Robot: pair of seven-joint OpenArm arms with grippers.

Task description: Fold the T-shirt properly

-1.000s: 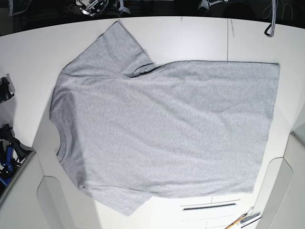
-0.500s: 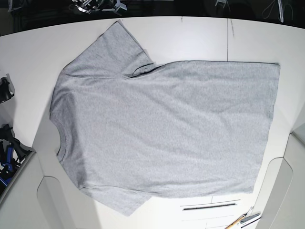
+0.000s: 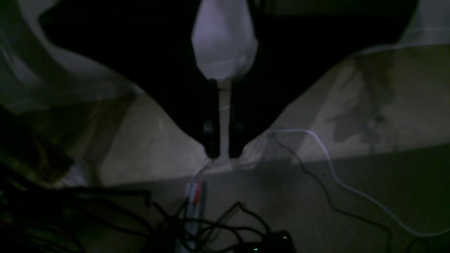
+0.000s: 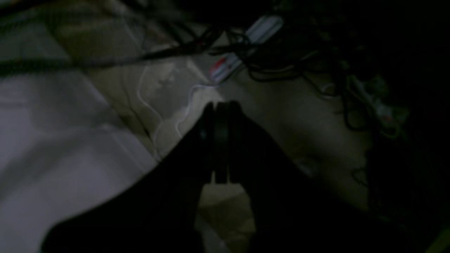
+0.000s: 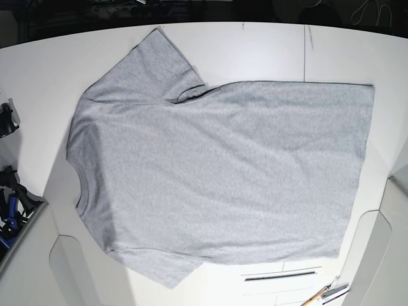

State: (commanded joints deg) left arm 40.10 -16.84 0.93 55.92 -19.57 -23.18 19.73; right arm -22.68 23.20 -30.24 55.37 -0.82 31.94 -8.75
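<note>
The T-shirt (image 5: 217,172) lies flat and spread on the white table (image 5: 255,51) in the base view, plain grey side up. Its neck is at the left, its hem at the right, and one sleeve points to the far edge. Neither gripper shows in the base view. In the dim left wrist view my left gripper (image 3: 221,154) hangs over a dark floor, its fingers nearly together with nothing between them. My right gripper (image 4: 220,105) is shut and empty in the right wrist view, also off the table.
Tangled cables (image 3: 211,218) and a power strip (image 4: 246,45) lie on the floor below both wrists. Dark and blue arm hardware (image 5: 9,197) sits at the table's left edge. Small tools (image 5: 325,294) lie at the near right corner.
The arm parts and dangling loop seen along the table's far edge have pulled back out of the base view. The T-shirt has not moved.
</note>
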